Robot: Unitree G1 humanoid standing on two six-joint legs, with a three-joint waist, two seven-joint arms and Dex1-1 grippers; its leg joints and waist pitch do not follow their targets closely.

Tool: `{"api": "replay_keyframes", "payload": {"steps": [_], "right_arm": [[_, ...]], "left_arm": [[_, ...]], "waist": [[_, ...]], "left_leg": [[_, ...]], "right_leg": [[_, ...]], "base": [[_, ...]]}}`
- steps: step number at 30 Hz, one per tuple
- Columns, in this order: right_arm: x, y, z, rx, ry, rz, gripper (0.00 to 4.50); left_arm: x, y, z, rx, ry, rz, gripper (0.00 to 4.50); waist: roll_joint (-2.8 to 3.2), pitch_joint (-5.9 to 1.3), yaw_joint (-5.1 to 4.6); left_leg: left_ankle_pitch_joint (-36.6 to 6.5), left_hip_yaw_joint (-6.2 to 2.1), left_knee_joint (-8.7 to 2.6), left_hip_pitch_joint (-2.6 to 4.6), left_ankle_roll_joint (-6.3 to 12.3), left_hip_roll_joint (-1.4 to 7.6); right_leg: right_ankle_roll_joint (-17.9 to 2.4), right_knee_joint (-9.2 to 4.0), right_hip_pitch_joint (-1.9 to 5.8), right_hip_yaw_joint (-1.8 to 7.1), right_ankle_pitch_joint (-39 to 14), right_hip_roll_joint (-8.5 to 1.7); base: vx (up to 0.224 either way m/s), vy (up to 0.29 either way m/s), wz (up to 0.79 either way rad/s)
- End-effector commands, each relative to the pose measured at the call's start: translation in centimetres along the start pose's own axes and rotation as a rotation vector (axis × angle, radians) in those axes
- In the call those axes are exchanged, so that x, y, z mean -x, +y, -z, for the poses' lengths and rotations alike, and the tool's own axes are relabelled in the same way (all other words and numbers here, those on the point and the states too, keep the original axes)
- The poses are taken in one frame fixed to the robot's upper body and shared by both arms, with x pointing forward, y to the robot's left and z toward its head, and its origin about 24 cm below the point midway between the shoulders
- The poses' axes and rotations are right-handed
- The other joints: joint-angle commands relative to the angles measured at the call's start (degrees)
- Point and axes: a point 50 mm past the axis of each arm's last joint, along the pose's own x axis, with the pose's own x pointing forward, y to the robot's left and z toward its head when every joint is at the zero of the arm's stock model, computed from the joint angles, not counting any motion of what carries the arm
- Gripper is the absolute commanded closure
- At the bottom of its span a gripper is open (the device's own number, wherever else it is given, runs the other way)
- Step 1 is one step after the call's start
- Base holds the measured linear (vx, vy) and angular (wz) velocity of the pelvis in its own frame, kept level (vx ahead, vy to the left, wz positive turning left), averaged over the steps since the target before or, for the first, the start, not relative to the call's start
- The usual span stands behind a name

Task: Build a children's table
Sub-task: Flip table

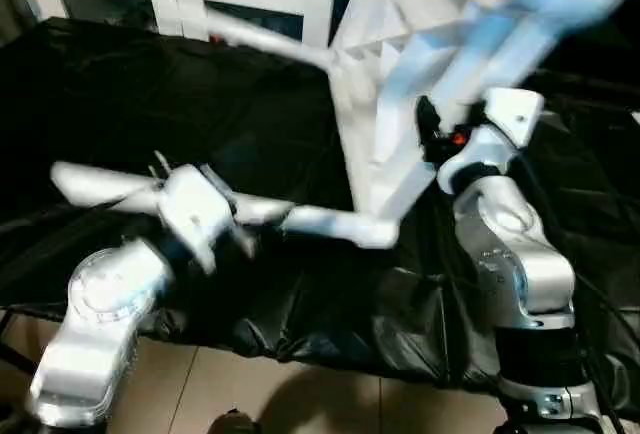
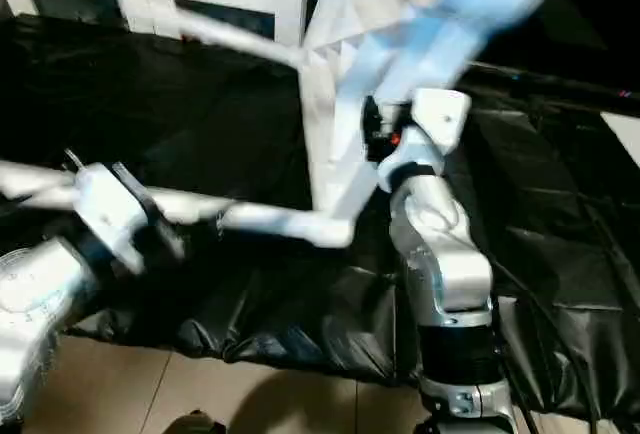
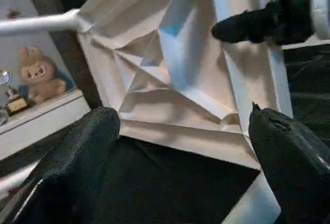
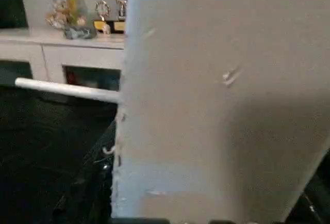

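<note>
The right gripper (image 1: pixel 432 132) is clamping the tabletop (image 1: pixel 385 74) on edge at upper centre; the left gripper (image 1: pixel 215 216), wide open and empty, is hovering lower left, beside a leg (image 1: pixel 330 222) lying sideways.

No readable text, label, brand name, number or sign can be made out in any of the views. The white tabletop (image 1: pixel 400 84) carries no printing on its ribbed underside or on its smooth face. The white legs (image 1: pixel 330 222) are unmarked as well. The small trophies and ornaments (image 4: pixel 87 15) seen on the cabinet shelf, far beyond the right claw, are too blurred for any lettering to be read. Nothing legible is found on the plush figure (image 3: pixel 38 77) beyond the left claw.
</note>
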Motion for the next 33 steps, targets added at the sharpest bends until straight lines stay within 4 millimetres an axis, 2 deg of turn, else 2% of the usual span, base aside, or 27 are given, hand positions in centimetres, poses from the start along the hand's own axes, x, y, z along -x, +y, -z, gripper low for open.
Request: {"api": "replay_keyframes", "payload": {"steps": [1, 2, 3, 4, 6, 8, 10, 11, 13, 14, 16, 17, 18, 19, 20, 23, 24, 26, 29, 31, 33], "right_arm": [[0.3, -2.4, 0.1, 0.087, 0.007, 0.173, 2.51], [0.3, -2.4, 0.0, 0.132, 0.002, 0.192, 2.51], [0.3, -2.4, 0.0, 0.144, 0.001, 0.196, 2.52], [0.2, -2.4, 0.0, 0.162, 0.001, 0.203, 2.52], [0.2, -2.3, 0.1, 0.170, 0.002, 0.206, 2.52], [0.1, -2.1, 0.1, 0.193, 0.001, 0.212, 2.53], [-0.1, -1.7, 0.3, 0.187, 0.005, 0.186, 2.54], [-0.4, -1.0, 0.6, 0.168, 0.017, 0.135, 2.54], [-0.7, -0.1, 1.3, 0.158, 0.044, 0.068, 2.54], [-0.7, 0.5, 1.7, 0.154, 0.061, 0.012, 2.54], [-0.7, 0.7, 2.0, 0.160, 0.065, -0.005, 2.54], [-0.6, 0.8, 2.2, 0.165, 0.070, -0.018, 2.54], [-0.6, 1.0, 2.4, 0.156, 0.074, -0.033, 2.19], [-0.6, 1.0, 2.4, 0.156, 0.074, -0.033, 2.19], [-0.5, 1.1, 2.5, 0.147, 0.073, -0.039, 1.98], [-0.5, 1.4, 2.6, 0.133, 0.069, -0.050, 1.63], [-0.5, 1.5, 2.7, 0.131, 0.068, -0.054, 1.63], [-0.4, 1.6, 2.8, 0.125, 0.067, -0.058, 1.33], [-0.2, 1.6, 3.0, 0.119, 0.075, -0.057, 1.33], [-0.1, 1.6, 3.1, 0.119, 0.078, -0.057, 1.33], [0.0, 1.6, 3.3, 0.110, 0.080, -0.058, 1.33]], "left_arm": [[-0.7, 0.0, -1.9, -0.052, -0.062, 0.044, 0.00], [-1.3, 0.5, -3.2, -0.095, -0.111, 0.045, 0.00], [-1.5, 0.6, -3.5, -0.109, -0.126, 0.046, 0.00], [-1.9, 1.1, -4.3, -0.146, -0.150, 0.043, 0.00], [-2.1, 1.3, -4.8, -0.167, -0.161, 0.041, 0.00], [-2.4, 2.2, -5.8, -0.264, -0.180, 0.029, 0.00], [-2.6, 2.9, -6.2, -0.328, -0.175, 0.016, 0.00], [-2.8, 3.6, -6.4, -0.373, -0.159, -0.007, 0.00], [-3.1, 4.9, -6.7, -0.467, -0.120, -0.056, 0.00], [-3.2, 5.8, -6.8, -0.531, -0.096, -0.100, 0.00], [-3.2, 6.5, -7.1, -0.590, -0.092, -0.147, 0.00], [-3.2, 7.2, -7.5, -0.641, -0.094, -0.205, 0.00], [-3.1, 8.0, -8.3, -0.693, -0.111, -0.258, 0.00], [-3.1, 8.0, -8.3, -0.693, -0.111, -0.258, 0.00], [-3.1, 8.2, -8.5, -0.706, -0.119, -0.272, 0.00], [-3.3, 9.0, -8.8, -0.752, -0.113, -0.296, 0.00], [-3.5, 9.3, -8.9, -0.774, -0.116, -0.304, 0.00], [-3.9, 9.6, -9.2, -0.810, -0.127, -0.308, 0.00], [-4.3, 10.1, -9.2, -0.835, -0.108, -0.306, 0.00], [-4.4, 10.3, -9.1, -0.844, -0.098, -0.310, 0.00], [-4.7, 11.0, -9.0, -0.851, -0.071, -0.333, 0.00]], "waist": [[0.93, -3.47, -0.64], [0.94, -3.42, -0.52], [0.98, -3.42, -0.40], [0.76, -3.37, -0.38], [0.65, -3.43, -0.29], [0.53, -3.53, -0.38], [0.46, -3.61, -0.57], [0.62, -3.65, -0.87], [0.46, -3.57, -1.21], [0.58, -3.55, -1.32], [0.55, -3.52, -1.50], [0.48, -3.70, -1.96], [0.35, -3.74, -2.12], [0.20, -3.73, -2.23], [0.27, -3.83, -2.27], [-0.28, -3.76, -2.52], [-0.08, -3.69, -2.44], [0.15, -3.77, -2.39], [0.49, -3.76, -2.35], [0.32, -3.79, -2.32], [0.62, -3.80, -2.09]], "left_leg": [[-11.07, -1.33, -4.65, 1.53, -4.87, 3.32], [-11.35, -1.32, -4.65, 1.70, -5.22, 3.34], [-11.87, -1.29, -4.63, 1.80, -5.52, 3.31], [-12.10, -1.30, -4.66, 1.77, -5.57, 3.32], [-11.65, -1.46, -4.66, 1.35, -5.75, 3.25], [-10.41, -1.42, -4.52, 1.11, -5.48, 3.17], [-9.28, -1.41, -4.38, 0.96, -5.18, 3.05], [-9.52, -1.50, -4.38, 0.97, -5.39, 3.05], [-10.51, -1.57, -4.39, 0.91, -5.47, 3.11], [-11.22, -1.65, -4.43, 0.90, -5.42, 3.07], [-11.83, -1.76, -4.54, 0.89, -5.60, 3.21], [-11.60, -1.85, -4.46, 0.94, -5.72, 3.25], [-11.26, -1.88, -4.45, 0.92, -5.69, 3.29], [-11.08, -1.88, -4.45, 0.81, -5.47, 3.30], [-10.49, -1.89, -4.36, 0.83, -5.38, 3.27], [-9.86, -1.73, -4.29, 0.81, -4.74, 3.22], [-10.24, -1.72, -4.30, 0.83, -4.52, 3.16], [-11.00, -1.83, -4.31, 0.93, -4.71, 3.21], [-11.70, -1.98, -4.43, 1.11, -5.31, 3.39], [-11.81, -1.93, -4.41, 1.13, -5.35, 3.40], [-12.01, -1.94, -4.40, 1.16, -5.43, 3.35]], "right_leg": [[-2.23, -3.86, 1.59, 4.28, -8.59, -5.11], [-2.36, -3.85, 1.47, 4.27, -8.62, -5.10], [-2.31, -3.87, 1.42, 4.28, -8.97, -5.08], [-2.28, -3.92, 1.47, 4.29, -9.20, -5.12], [-1.86, -3.79, 1.91, 4.31, -9.61, -5.33], [-1.31, -3.72, 2.05, 4.35, -8.75, -5.29], [-0.93, -3.62, 2.11, 4.36, -7.71, -5.17], [-1.05, -3.51, 2.12, 4.26, -8.08, -5.19], [-1.15, -3.65, 2.12, 4.24, -9.15, -5.21], [-1.07, -3.71, 2.14, 4.26, -10.30, -5.29], [-1.05, -3.86, 2.18, 4.24, -11.28, -5.39], [-1.59, -3.69, 2.22, 4.21, -10.26, -5.39], [-1.94, -3.57, 2.26, 4.20, -9.50, -5.40], [-2.12, -3.62, 2.31, 4.19, -9.01, -5.36], [-2.81, -3.35, 2.36, 4.15, -7.78, -5.44], [-4.20, -3.33, 2.32, 4.15, -7.03, -5.46], [-4.14, -3.54, 2.21, 4.16, -7.91, -5.47], [-3.90, -3.63, 2.19, 4.17, -9.20, -5.54], [-4.65, -3.41, 2.04, 4.14, -8.38, -5.62], [-4.74, -3.43, 2.07, 4.15, -8.27, -5.63], [-4.82, -3.45, 2.05, 4.17, -8.25, -5.67]], "base": [[0.000, 0.000, 0.00], [0.000, 0.000, 0.00], [0.000, 0.000, 0.00], [0.000, 0.000, 0.00], [0.000, 0.000, 0.00], [0.000, 0.000, 0.00], [0.000, 0.000, 0.00], [0.000, 0.000, 0.00], [0.000, 0.000, 0.00], [0.000, 0.000, 0.00], [0.000, 0.000, 0.00], [0.000, 0.000, 0.00], [0.000, 0.000, 0.00], [0.000, 0.000, 0.00], [0.000, 0.000, 0.00], [0.000, 0.000, 0.00], [0.000, 0.000, 0.00], [0.000, 0.000, 0.00], [0.000, 0.000, 0.00], [0.000, 0.000, 0.00], [0.000, 0.000, 0.00]]}}
